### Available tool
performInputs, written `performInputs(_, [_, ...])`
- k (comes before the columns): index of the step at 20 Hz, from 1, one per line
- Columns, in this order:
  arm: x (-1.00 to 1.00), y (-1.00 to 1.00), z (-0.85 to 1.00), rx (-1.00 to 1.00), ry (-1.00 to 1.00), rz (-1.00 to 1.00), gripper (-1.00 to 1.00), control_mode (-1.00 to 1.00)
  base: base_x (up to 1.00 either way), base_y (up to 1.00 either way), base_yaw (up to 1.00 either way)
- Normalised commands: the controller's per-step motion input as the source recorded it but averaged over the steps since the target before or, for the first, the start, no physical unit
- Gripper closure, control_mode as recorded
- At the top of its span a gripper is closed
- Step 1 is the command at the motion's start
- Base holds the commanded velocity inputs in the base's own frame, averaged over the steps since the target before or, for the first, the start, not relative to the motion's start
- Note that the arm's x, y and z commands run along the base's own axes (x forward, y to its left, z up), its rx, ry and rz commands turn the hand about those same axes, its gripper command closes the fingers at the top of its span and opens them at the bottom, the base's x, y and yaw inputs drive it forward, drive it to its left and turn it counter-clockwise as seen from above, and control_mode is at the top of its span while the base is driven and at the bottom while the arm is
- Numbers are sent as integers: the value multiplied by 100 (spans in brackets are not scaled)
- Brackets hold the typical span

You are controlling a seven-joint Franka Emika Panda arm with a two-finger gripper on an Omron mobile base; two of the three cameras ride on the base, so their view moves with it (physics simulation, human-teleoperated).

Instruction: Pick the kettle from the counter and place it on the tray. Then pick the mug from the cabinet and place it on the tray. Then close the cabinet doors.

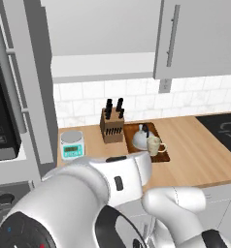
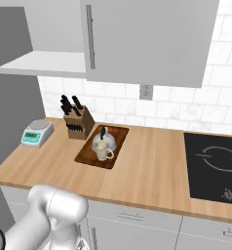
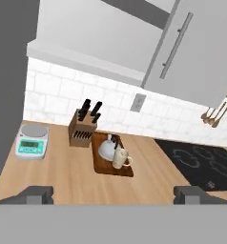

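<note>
The silver-grey kettle stands on the dark-brown tray on the wooden counter. The cream mug sits on the same tray, right in front of the kettle. Above, the cabinet shows its pale interior on the left half. Its right door is shut; a grey panel with a bar handle juts out at the opening's left. My gripper is open, held back from the counter and holding nothing.
A knife block stands just left of the tray, and a teal-faced scale further left. A black hob lies at the right. A microwave is at the far left.
</note>
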Motion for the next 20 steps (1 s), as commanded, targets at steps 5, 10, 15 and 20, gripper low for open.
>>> performInputs(5, [-12,21,21,-2,-14,6,-100,-100,0,0,0])
performInputs(10, [-15,30,0,-19,-14,3,-100,-100,0,0,0])
performInputs(15, [-12,39,8,-26,-16,4,-100,-100,0,0,0])
performInputs(20, [-15,33,13,-27,-18,3,-100,-100,0,0,0])
